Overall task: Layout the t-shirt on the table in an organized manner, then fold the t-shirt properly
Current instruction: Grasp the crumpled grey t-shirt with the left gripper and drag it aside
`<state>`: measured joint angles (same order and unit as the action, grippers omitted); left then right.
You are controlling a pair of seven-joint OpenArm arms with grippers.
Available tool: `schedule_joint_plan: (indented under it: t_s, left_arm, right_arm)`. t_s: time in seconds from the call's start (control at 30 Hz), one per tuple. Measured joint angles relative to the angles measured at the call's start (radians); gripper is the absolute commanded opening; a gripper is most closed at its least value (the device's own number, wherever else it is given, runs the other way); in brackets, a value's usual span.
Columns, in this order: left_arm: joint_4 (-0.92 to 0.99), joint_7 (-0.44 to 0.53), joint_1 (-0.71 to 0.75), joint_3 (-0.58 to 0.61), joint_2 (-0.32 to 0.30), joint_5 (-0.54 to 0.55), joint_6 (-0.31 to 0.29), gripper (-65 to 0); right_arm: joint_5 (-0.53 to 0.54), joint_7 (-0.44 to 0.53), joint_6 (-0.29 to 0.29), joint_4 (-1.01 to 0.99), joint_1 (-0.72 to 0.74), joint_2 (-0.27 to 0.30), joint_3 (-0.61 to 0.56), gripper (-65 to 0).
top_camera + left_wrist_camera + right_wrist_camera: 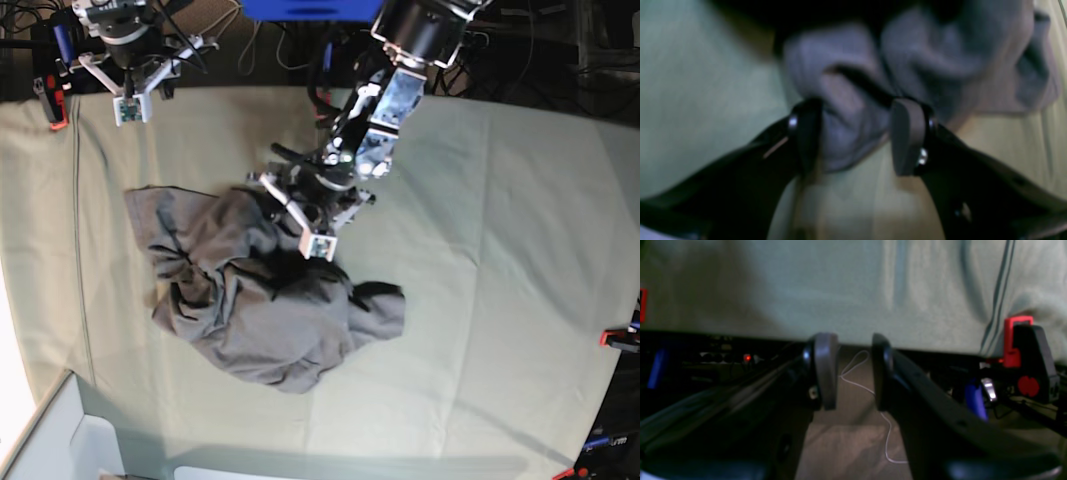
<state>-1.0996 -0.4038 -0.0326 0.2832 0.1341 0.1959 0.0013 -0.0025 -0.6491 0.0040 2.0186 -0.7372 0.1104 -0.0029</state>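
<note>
Pale green cloth covered the table (520, 200), creased, with red clamps at its edges, and the shirt (250, 300) lay crumpled on it, left of centre in the base view, nowhere near laid out. Its bunched mass ran on a slant from the upper left toward the lower right of that view, a dark flap sticking out at the lower right end.

Our left gripper (300, 215) hung right over the shirt's upper edge. In its wrist view the fingers (907, 136) stood spread, with a fold of grey cloth lying between them; the picture was blurred, and we could not tell whether either pad touched the fabric. We judged nothing was pinched.

Our right gripper (128, 85) sat well apart, up at the table's far corner, off the shirt altogether. Its wrist view showed the jaws parted with only floor and a white cord in the gap.

So the shirt lay straight below the left gripper and down-and-away from the right one. The left arm was plainly the nearer, and we judged the first grasp for spreading the cloth would fall to it.
</note>
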Motion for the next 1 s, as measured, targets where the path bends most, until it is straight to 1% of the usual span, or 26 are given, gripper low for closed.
schedule_joint_plan:
  t_s: [0.1, 0.13, 0.17, 0.2, 0.23, 0.27, 0.3, 0.37, 0.4, 0.43, 0.5, 0.63, 0.73, 0.8, 0.9, 1.0]
  left_arm:
    - [0.030, 0.019, -0.016, 0.000, 0.010, 0.000, -0.003, -31.9]
    - [0.033, 0.022, -0.017, -0.001, 0.011, 0.000, -0.003, -33.3]
    - [0.033, 0.022, -0.018, -0.001, 0.010, -0.001, -0.004, -37.6]
    - [0.032, 0.019, -0.016, -0.004, 0.008, -0.002, -0.005, -45.2]
    - [0.027, 0.015, -0.014, -0.007, 0.003, -0.001, -0.005, -56.0]
    - [0.021, 0.007, -0.011, -0.008, -0.002, 0.008, -0.002, -65.0]
    - [0.013, 0.003, -0.006, -0.010, -0.012, 0.004, -0.002, -65.0]
    - [-0.025, -0.010, 0.019, -0.037, -0.033, 0.030, -0.008, -61.9]
    - [-0.053, -0.013, 0.037, -0.059, -0.044, 0.051, -0.008, -64.2]
    - [-0.082, -0.026, 0.055, -0.081, -0.058, 0.070, -0.006, -65.0]
    - [-0.144, -0.037, 0.080, -0.125, -0.093, 0.108, 0.002, -64.4]
    - [-0.297, -0.031, 0.123, -0.190, -0.194, 0.195, 0.018, -64.7]
    - [-0.410, -0.035, 0.176, -0.240, -0.278, 0.268, 0.000, -64.7]
    - [-0.466, -0.045, 0.216, -0.304, -0.328, 0.308, -0.001, -64.7]
    - [-0.498, -0.039, 0.235, -0.422, -0.388, 0.342, -0.002, -64.7]
    - [-0.479, -0.035, 0.228, -0.541, -0.425, 0.348, -0.005, -64.7]
  right_arm:
    - [0.000, -0.085, 0.000, -0.001, 0.042, 0.000, -0.002, -46.9]
    - [0.000, -0.111, 0.000, -0.001, 0.057, 0.000, -0.004, -46.9]
    - [0.000, -0.126, 0.000, -0.001, 0.074, 0.000, -0.004, -46.9]
    - [0.000, -0.126, 0.000, -0.001, 0.084, 0.000, -0.004, -46.9]
    - [0.000, -0.135, 0.000, -0.001, 0.092, 0.000, -0.004, -46.9]
    - [0.000, -0.151, 0.000, -0.001, 0.097, 0.004, -0.004, -46.9]
    - [0.000, -0.151, 0.000, -0.001, 0.097, 0.010, -0.005, -46.9]
    - [0.000, -0.153, 0.000, -0.001, 0.097, 0.011, -0.005, -46.9]
    - [0.001, -0.153, 0.000, -0.001, 0.101, 0.013, -0.005, -46.9]
    - [0.000, -0.155, 0.000, -0.001, 0.111, 0.011, -0.006, -46.9]
    - [0.000, -0.147, 0.000, -0.002, 0.122, 0.012, -0.006, -46.9]
    - [0.000, -0.152, 0.000, -0.002, 0.139, 0.011, -0.006, -46.9]
    - [0.000, -0.152, 0.000, -0.002, 0.157, 0.012, -0.008, -46.9]
    - [0.000, -0.151, 0.000, -0.002, 0.162, 0.012, -0.008, -46.9]
    - [0.000, -0.161, 0.000, -0.002, 0.181, 0.013, -0.008, -46.9]
    - [0.000, -0.151, 0.000, -0.003, 0.203, 0.011, -0.008, -46.9]
